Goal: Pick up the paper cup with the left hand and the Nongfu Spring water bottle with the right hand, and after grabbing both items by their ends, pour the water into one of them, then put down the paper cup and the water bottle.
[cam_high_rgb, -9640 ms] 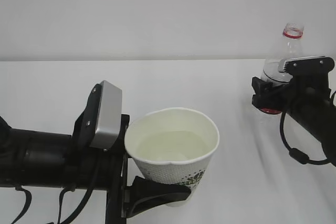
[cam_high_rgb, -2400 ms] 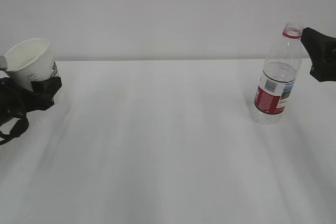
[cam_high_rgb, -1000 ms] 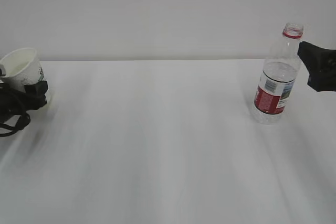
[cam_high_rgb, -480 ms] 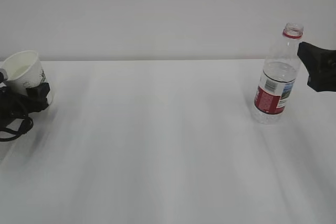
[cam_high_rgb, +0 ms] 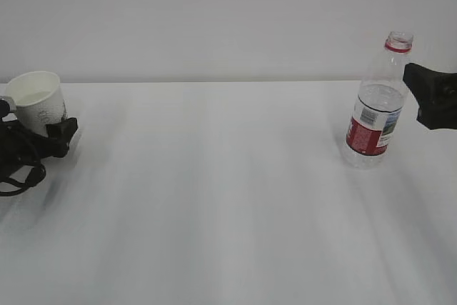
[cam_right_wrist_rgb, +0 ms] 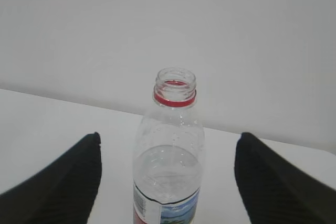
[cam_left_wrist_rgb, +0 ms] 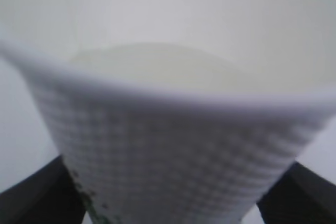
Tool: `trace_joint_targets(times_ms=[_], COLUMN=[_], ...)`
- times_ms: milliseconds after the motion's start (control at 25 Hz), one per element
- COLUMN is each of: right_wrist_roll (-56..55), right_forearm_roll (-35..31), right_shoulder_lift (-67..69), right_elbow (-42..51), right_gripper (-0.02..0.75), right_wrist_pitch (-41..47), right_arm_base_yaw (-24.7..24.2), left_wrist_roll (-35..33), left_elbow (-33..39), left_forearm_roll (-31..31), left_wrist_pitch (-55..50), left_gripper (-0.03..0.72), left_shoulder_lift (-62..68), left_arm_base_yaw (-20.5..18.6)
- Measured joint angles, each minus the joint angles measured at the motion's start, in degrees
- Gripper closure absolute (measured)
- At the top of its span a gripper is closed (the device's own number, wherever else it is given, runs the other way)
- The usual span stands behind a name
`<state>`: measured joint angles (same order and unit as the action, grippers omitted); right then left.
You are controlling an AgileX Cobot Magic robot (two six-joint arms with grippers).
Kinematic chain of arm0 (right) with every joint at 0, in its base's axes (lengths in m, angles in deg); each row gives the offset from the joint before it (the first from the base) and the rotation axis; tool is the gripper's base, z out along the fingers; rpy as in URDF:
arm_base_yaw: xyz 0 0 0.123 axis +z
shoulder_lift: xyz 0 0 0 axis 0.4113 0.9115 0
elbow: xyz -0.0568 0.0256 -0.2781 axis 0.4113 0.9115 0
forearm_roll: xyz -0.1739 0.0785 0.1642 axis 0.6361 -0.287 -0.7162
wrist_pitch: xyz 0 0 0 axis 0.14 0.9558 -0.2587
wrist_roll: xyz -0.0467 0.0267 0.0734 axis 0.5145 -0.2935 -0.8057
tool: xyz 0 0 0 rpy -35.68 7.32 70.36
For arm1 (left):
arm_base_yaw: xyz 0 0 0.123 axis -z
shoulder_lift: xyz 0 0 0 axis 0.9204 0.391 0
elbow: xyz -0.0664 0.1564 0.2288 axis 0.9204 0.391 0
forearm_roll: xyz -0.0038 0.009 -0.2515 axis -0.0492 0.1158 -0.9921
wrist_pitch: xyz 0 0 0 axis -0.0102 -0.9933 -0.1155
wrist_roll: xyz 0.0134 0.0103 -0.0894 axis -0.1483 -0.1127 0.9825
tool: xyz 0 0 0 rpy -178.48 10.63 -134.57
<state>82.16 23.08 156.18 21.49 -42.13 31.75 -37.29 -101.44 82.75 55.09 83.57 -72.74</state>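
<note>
White tabletop [cam_high_rgb: 228, 198] filled the lower part of the exterior view, with a plain pale wall [cam_high_rgb: 214, 19] behind it. At the far left edge I found the paper cup [cam_high_rgb: 39, 103] standing upright on the table, its rim level and a pale pool of water [cam_left_wrist_rgb: 157, 69] visible inside it from the left wrist view. The left hand [cam_high_rgb: 44, 136] sat low around the base of the cup; from my left wrist camera one dark finger [cam_left_wrist_rgb: 37, 195] showed on either side of the cup's lower wall, and I judged the claw spread, though the frames were too blurred for me to tell whether the pads touched the paper. Green print [cam_left_wrist_rgb: 86, 203] was faintly visible near the cup's foot. Well apart, on the right side of the table, the Nongfu Spring water bottle [cam_high_rgb: 376, 108] stood upright and uncapped, red label low on its body, red ring at the neck, water part-way up. The right hand [cam_high_rgb: 434, 96] hung just beside the bottle at shoulder height, not touching it. My right wrist camera showed its two black fingers [cam_right_wrist_rgb: 63, 182] spread wide with the bottle centred between them and clear of both.
</note>
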Motion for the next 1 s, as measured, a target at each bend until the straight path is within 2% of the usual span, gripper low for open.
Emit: trace_joint_targets(times_ms=[160, 520, 1000], right_wrist_roll=[0.00, 0.00, 0.00], right_forearm_roll=[0.00, 0.10, 0.10], right_shoulder_lift=[0.00, 0.00, 0.00], right_elbow=[0.00, 0.00, 0.00], right_gripper=[0.146, 0.147, 0.148], right_wrist_pitch=[0.11, 0.11, 0.21], right_arm_base_yaw=[0.00, 0.00, 0.00], left_wrist_roll=[0.00, -2.11, -4.58], left_elbow=[2.23, 12.87, 21.13], left_forearm_roll=[0.40, 0.40, -1.12], left_wrist_pitch=[0.00, -0.10, -0.20], left_gripper=[0.006, 0.020, 0.044], left_shoulder_lift=[0.00, -4.61, -19.37], left_arm_base_yaw=[-0.10, -0.10, -0.10])
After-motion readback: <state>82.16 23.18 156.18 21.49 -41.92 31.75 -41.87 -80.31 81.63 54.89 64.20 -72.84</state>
